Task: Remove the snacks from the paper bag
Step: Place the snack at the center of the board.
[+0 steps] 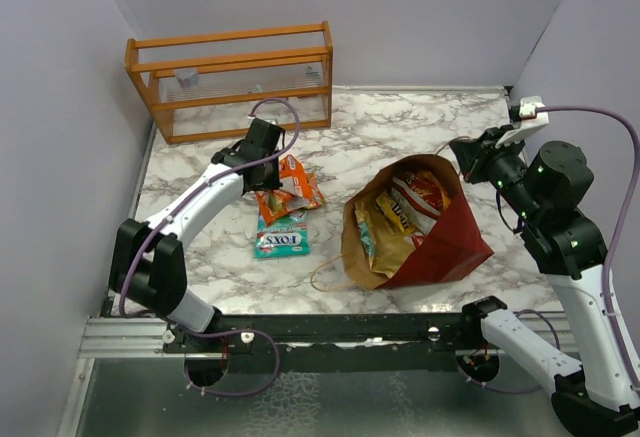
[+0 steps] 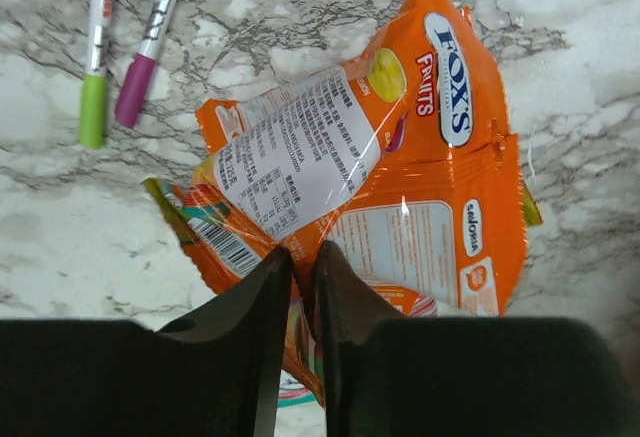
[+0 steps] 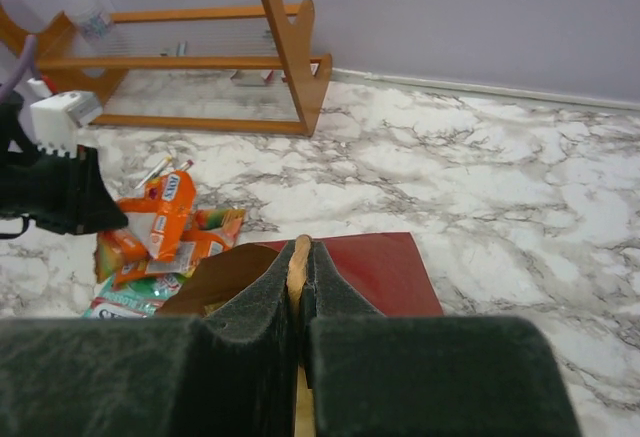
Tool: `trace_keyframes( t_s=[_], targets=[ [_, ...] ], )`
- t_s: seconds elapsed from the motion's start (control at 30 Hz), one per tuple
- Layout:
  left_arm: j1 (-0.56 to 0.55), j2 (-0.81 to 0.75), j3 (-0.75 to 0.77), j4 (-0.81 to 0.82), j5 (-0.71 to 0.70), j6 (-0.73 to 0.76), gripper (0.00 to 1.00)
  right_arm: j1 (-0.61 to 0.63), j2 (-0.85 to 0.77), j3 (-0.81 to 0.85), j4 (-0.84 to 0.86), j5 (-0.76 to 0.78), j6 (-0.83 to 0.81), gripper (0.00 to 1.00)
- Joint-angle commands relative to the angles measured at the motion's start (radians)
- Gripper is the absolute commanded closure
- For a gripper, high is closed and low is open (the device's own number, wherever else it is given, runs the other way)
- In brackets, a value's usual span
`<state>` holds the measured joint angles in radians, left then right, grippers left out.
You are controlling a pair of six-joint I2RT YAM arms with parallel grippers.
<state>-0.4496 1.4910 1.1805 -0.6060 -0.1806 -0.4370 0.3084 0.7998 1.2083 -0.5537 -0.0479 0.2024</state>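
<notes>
The dark red paper bag (image 1: 450, 242) lies on its side, mouth toward the left, with several snacks (image 1: 405, 207) showing inside. My right gripper (image 1: 465, 157) is at the bag's far rim; in the right wrist view it (image 3: 300, 247) is shut on a thin cord handle, the red side (image 3: 370, 267) beyond. My left gripper (image 1: 285, 179) (image 2: 300, 254) is shut on the edge of an orange Fox's packet (image 2: 440, 157), over a pile of other orange packets (image 1: 300, 197) on the table. A teal Fox's packet (image 1: 282, 240) lies just in front of that pile.
An orange wooden rack (image 1: 230, 77) stands at the back left against the wall. A green pen (image 2: 95, 67) and a pink pen (image 2: 145, 47) lie on the marble beyond the packets. A thin cord handle (image 1: 325, 277) trails from the bag's near side.
</notes>
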Motion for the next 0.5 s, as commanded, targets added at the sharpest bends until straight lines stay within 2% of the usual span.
trace_keyframes(
  t_s=[0.0, 0.17, 0.27, 0.47],
  targets=[
    [0.022, 0.052, 0.002, 0.065, 0.087, 0.001, 0.68, 0.001, -0.026, 0.029, 0.097, -0.071, -0.014, 0.98],
    [0.023, -0.042, -0.074, 0.1, 0.144, -0.014, 0.44, 0.001, -0.033, 0.028, 0.097, -0.061, -0.016, 0.98],
    [0.023, -0.165, -0.103, 0.098, 0.163, -0.046, 0.39, 0.001, -0.035, 0.028, 0.097, -0.063, -0.015, 0.98],
    [-0.001, -0.395, -0.208, 0.194, 0.35, -0.171, 0.32, 0.001, -0.028, 0.017, 0.115, -0.061, -0.016, 0.98]
  ],
)
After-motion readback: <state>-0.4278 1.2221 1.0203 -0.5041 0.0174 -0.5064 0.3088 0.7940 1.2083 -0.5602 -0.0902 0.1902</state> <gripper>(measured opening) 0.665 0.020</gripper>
